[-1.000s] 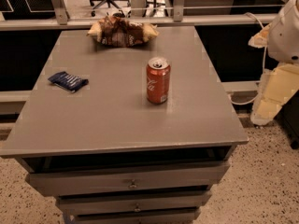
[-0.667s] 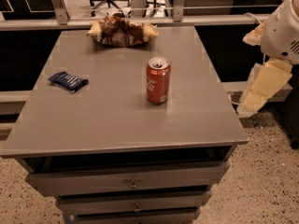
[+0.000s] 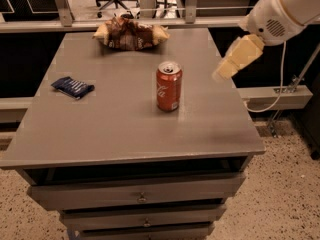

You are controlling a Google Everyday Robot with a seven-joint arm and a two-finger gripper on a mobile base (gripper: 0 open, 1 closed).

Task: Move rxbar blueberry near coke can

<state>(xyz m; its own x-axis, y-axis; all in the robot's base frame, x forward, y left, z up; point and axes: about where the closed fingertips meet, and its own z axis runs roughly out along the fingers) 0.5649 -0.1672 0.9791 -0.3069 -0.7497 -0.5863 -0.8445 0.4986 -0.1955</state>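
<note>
The rxbar blueberry [image 3: 73,87] is a small flat dark-blue bar with pale lettering, lying at the left side of the grey table [image 3: 120,134]. The coke can [image 3: 169,86] stands upright near the table's middle, red with a silver top. My gripper [image 3: 223,72] is cream-coloured and hangs from the white arm [image 3: 280,9] above the table's right edge. It is to the right of the can, far from the bar, and holds nothing that I can see.
A brown-and-cream crinkled snack bag [image 3: 131,34] lies at the back middle of the table. Drawers [image 3: 142,196] sit under the tabletop. A metal rail [image 3: 150,21] runs behind the table, and a cable [image 3: 280,74] hangs at the right.
The arm has swung left and toward the back, from beside the table's right side to above its right edge, bringing the gripper closer to the can. The bar, can and bag have not moved.
</note>
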